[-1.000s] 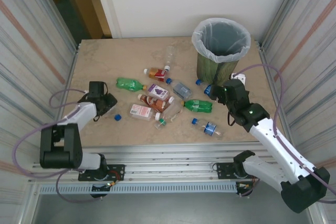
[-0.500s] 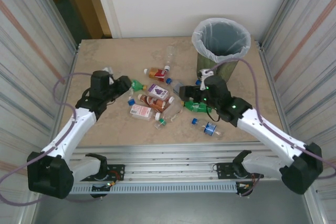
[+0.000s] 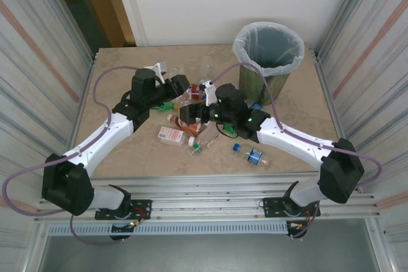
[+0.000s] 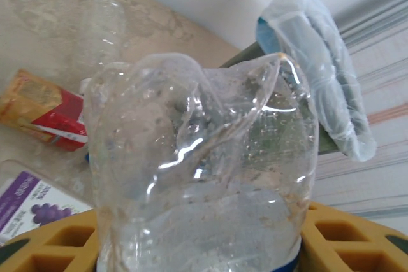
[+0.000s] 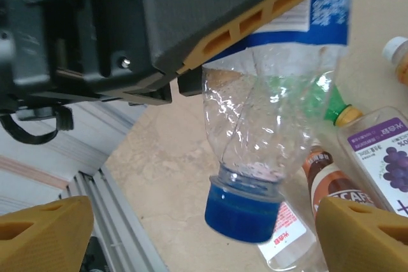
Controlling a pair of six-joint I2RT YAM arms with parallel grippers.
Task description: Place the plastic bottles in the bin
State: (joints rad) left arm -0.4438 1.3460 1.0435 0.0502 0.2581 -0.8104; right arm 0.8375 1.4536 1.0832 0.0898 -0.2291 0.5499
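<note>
My left gripper (image 3: pixel 179 88) is shut on a crumpled clear bottle (image 4: pixel 204 170) with a blue label, held above the middle of the table. In the right wrist view that bottle (image 5: pixel 268 119) hangs neck down with its blue cap (image 5: pixel 245 211) lowest. My right gripper (image 3: pixel 187 116) faces it at about the same height. It is open, with the cap between its yellow fingers (image 5: pixel 44 234) and apart from them. The bin (image 3: pixel 261 84), dark green with a white bag over its rim, stands at the back right. Several more bottles lie on the table around the grippers.
On the table lie an amber bottle with a red label (image 3: pixel 191 88), a green one (image 3: pixel 167 105), a clear one with a red and white label (image 3: pixel 171 135), a blue-capped one (image 3: pixel 255 155) and a clear one (image 3: pixel 205 65) farther back. Corrugated walls close both sides.
The left arm has swung from the table's left edge to the centre, lifting the clear bottle. The right arm has swung left from beside the bin to meet it.
</note>
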